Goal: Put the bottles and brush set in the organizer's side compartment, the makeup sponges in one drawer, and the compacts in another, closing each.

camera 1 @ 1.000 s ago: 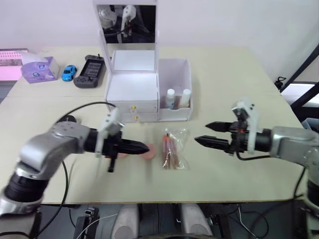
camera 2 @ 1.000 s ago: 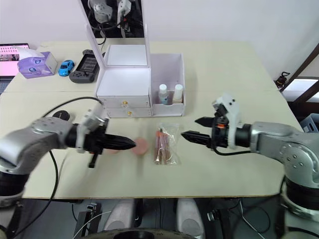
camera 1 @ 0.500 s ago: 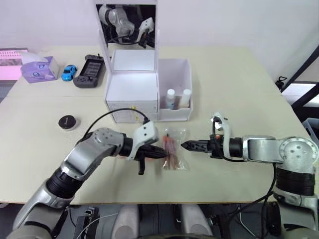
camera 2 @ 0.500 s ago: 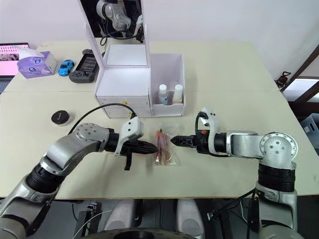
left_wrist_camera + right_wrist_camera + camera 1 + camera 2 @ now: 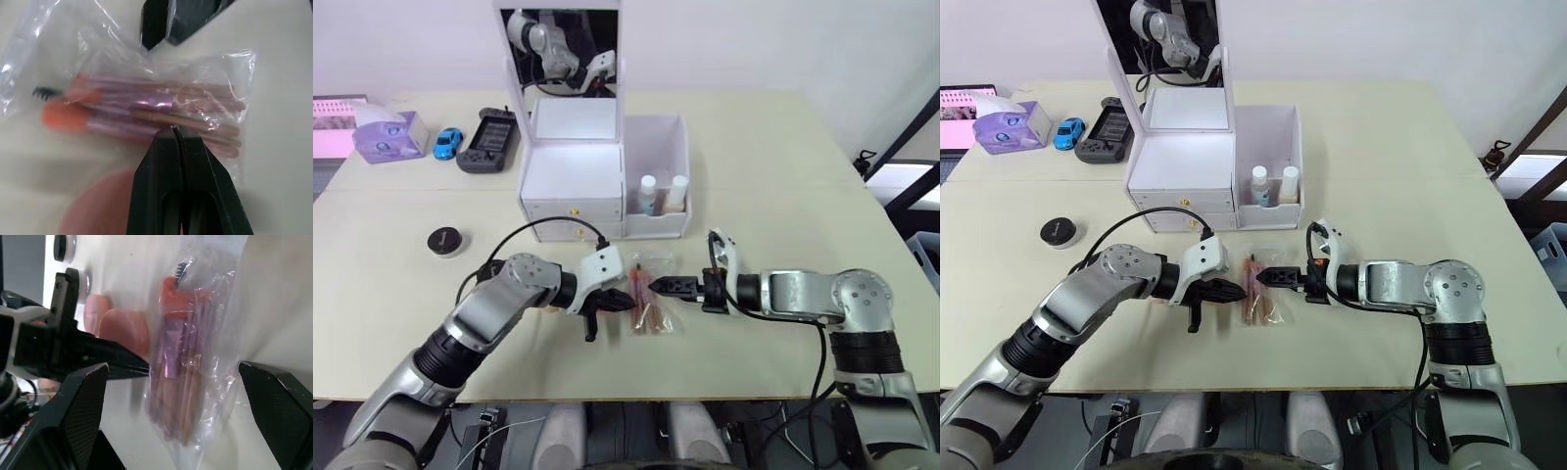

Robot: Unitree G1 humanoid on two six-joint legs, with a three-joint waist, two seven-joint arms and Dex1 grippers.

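Observation:
The brush set (image 5: 651, 299), a clear bag of pink and brown brushes, lies on the table in front of the organizer (image 5: 573, 166). My left gripper (image 5: 631, 302) is shut, its tip against the bag's left edge, above a pink makeup sponge (image 5: 102, 205). My right gripper (image 5: 658, 285) is open at the bag's right edge, with the bag (image 5: 190, 362) ahead of its spread fingers. Two makeup sponges (image 5: 124, 330) lie beside the bag, under my left arm. Both bottles (image 5: 648, 194) stand in the side compartment (image 5: 656, 147). One compact (image 5: 444, 241) sits far left.
The organizer's mirror lid (image 5: 561, 49) stands upright and both drawers look closed, with a gold knob (image 5: 574, 210) on the front. A purple tissue box (image 5: 386, 135), a blue toy car (image 5: 448, 143) and a black handheld device (image 5: 491, 141) sit at the back left.
Both arms have closed in on the brush bag: the left gripper slid right across the sponges to its left edge, the right gripper came in from the right to its right edge.

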